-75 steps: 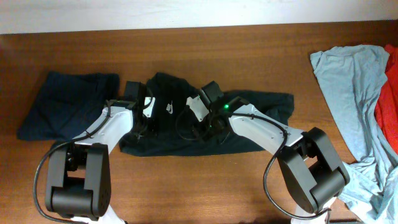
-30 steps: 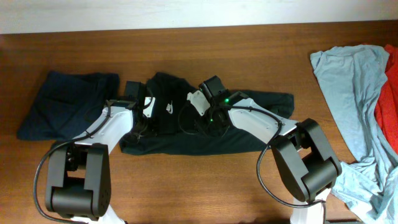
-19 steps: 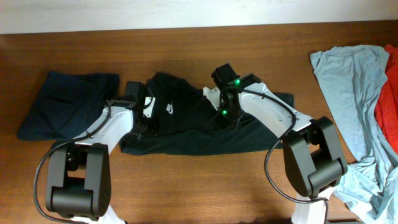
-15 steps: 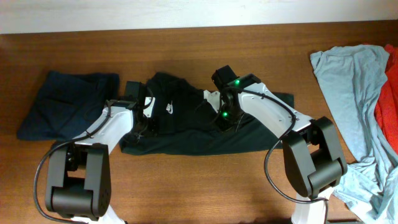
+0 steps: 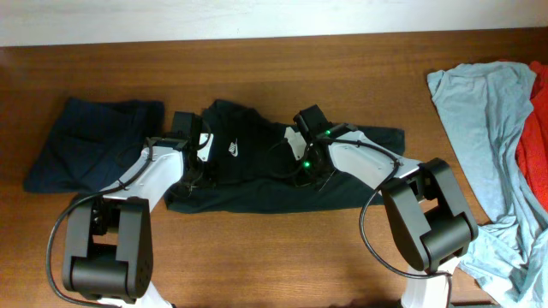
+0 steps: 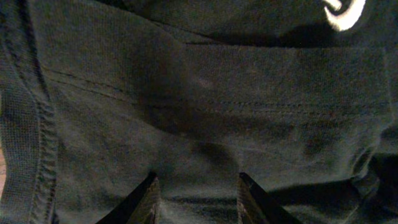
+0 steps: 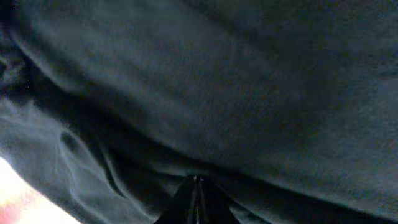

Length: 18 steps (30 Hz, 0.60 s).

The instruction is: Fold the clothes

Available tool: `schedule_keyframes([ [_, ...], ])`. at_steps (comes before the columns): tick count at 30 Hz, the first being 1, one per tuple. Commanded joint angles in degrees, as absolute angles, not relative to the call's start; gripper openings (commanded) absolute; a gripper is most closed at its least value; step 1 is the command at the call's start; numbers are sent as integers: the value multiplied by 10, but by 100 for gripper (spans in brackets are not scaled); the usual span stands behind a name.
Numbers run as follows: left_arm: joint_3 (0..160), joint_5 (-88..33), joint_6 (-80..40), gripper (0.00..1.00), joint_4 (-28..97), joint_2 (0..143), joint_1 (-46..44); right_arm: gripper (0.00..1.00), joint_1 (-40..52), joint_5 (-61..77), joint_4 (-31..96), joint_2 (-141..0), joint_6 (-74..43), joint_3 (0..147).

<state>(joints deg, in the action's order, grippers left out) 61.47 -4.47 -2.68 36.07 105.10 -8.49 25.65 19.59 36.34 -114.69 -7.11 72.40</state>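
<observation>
The clothes in play are a black T-shirt with a white chest logo, spread across the middle of the table. My left gripper rests on its left part, just left of the logo. In the left wrist view this gripper is open, its fingertips pressed onto flat black cloth near a stitched hem. My right gripper is down on the shirt's middle. Seen from the right wrist, it is shut, tips pinching a crease of the black cloth.
A dark-navy garment lies at the left, touching the T-shirt's side. A light-blue garment and a red one are heaped at the right edge. Bare wooden table shows behind and in front of the shirt.
My right gripper has shifted a little right over the shirt, come down on its middle and shut. The left arm and gripper have not moved.
</observation>
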Motion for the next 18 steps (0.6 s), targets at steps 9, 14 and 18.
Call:
schedule_keyframes([
  [9, 607, -36, -30, 41, 363, 1050, -81, 10, 232, 240, 558, -1143, 3, 794],
  [14, 607, -36, -30, 41, 360, 1050, -81, 8, 253, 240, 584, -1143, 13, 793],
  [18, 607, -36, -30, 41, 360, 1050, -81, 8, 288, 236, 541, -1149, 3, 793],
])
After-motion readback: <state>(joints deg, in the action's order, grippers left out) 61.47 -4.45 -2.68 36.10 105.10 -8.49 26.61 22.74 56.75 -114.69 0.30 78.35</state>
